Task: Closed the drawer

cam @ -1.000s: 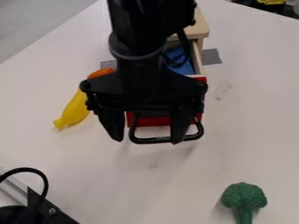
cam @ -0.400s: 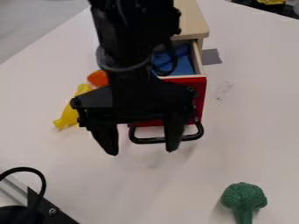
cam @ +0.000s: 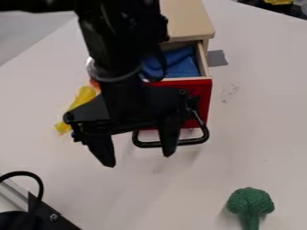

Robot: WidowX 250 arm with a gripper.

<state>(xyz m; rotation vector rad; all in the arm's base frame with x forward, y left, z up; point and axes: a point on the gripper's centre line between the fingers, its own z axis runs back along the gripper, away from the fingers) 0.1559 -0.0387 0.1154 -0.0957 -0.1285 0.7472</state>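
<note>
We are shifting our black gripper (cam: 138, 159) leftward and lower in the view, away from its earlier place over the drawer handle (cam: 190, 141). We are holding its two fingers spread wide apart, just beside the handle. The red-fronted drawer (cam: 203, 101) is still standing pulled out of the wooden cabinet (cam: 189, 22), with blue cloth (cam: 183, 67) lying inside. The yellow toy (cam: 78, 101) is lying left of the drawer, and the green broccoli (cam: 250, 202) is resting at lower right.
</note>
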